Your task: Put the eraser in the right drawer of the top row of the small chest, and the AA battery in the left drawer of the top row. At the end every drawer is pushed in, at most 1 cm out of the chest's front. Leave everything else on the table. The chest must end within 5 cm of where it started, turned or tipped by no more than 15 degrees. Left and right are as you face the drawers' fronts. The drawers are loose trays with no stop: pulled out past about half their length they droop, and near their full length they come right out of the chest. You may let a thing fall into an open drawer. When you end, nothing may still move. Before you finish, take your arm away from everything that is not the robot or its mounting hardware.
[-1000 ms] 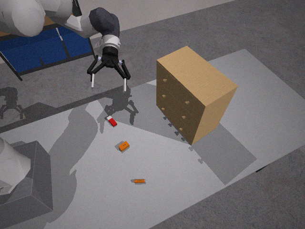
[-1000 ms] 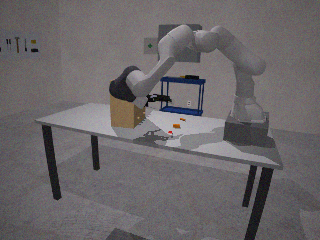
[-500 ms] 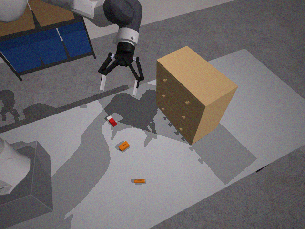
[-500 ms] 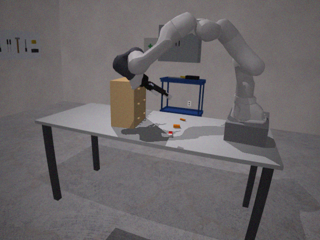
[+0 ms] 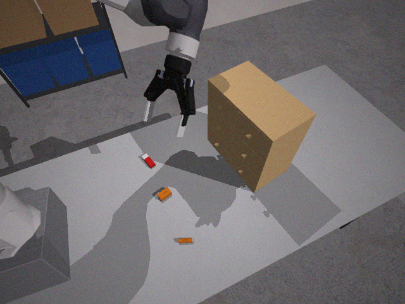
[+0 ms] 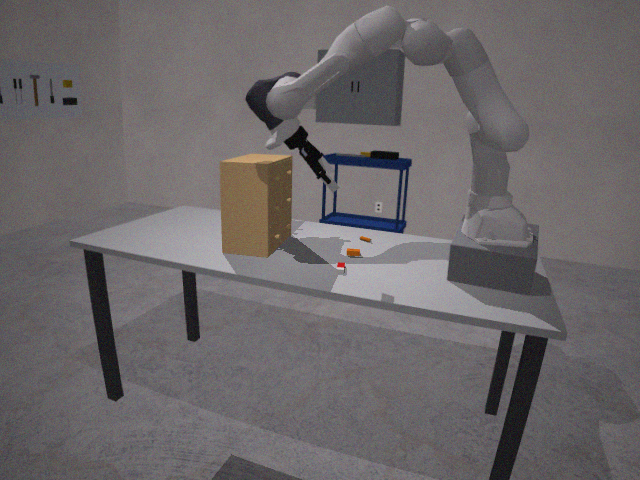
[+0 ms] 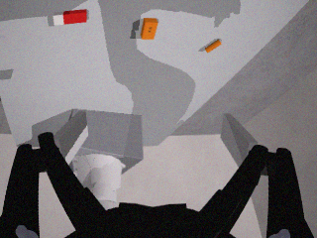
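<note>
Eraser (image 5: 148, 161) (image 6: 340, 266) (image 7: 74, 17), red with a white end: it lies flat on the table (image 5: 353, 130) (image 6: 175, 232) (image 7: 45, 74), below my jaws and well apart from them. I am the gripper (image 5: 163, 128) (image 6: 333, 187) (image 7: 154, 125), up in the air with my two fingers spread wide and nothing between them. I tilt, my tips pointing down and toward the side where my arm's grey base block (image 5: 54, 228) (image 6: 491, 263) (image 7: 114, 134) stands.

The orange AA battery (image 5: 185, 240) (image 6: 365, 239) (image 7: 213, 46) is also below me on the table, lying on its side, farther off from my tips than the eraser. Between those two, apart from both, I see a thicker orange block (image 5: 164, 194) (image 6: 353, 252) (image 7: 150, 29).

Beside my jaws, not touching them, the wooden chest (image 5: 261, 101) (image 6: 245, 206) stands upright. Its drawers look pushed in, and their small round knobs are on the side nearest me.

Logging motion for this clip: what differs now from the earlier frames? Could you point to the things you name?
The gripper (image 5: 163, 128) (image 6: 333, 187) has moved toward the chest (image 5: 261, 101) (image 6: 244, 206) and tipped from near level to pointing steeply down, open throughout. Nothing was grasped or released. Chest, eraser (image 5: 149, 161) (image 6: 340, 267) (image 7: 74, 17) and both orange items look unmoved.
</note>
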`<action>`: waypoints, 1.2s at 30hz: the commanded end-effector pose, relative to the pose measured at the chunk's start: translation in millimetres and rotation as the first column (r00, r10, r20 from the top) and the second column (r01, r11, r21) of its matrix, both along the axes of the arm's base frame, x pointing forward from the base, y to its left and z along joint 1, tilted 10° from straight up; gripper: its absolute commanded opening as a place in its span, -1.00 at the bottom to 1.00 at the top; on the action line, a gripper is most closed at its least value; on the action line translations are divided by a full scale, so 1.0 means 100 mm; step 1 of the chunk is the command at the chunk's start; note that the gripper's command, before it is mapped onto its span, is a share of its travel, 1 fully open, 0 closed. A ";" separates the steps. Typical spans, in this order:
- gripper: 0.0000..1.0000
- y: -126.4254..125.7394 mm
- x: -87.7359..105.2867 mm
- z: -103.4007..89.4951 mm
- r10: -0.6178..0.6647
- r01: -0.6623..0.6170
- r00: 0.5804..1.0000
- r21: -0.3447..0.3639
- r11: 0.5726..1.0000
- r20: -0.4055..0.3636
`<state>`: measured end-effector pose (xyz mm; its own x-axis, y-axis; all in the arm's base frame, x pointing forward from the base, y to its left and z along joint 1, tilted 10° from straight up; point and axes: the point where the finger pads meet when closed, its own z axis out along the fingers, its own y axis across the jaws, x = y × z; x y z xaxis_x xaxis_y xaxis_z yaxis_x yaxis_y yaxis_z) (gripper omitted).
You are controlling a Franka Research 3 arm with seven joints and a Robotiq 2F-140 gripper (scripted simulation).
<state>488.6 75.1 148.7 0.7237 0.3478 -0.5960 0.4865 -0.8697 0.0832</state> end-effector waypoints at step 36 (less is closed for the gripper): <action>1.00 -1.27 0.14 0.56 -0.906 0.951 0.180 0.167 0.260 0.383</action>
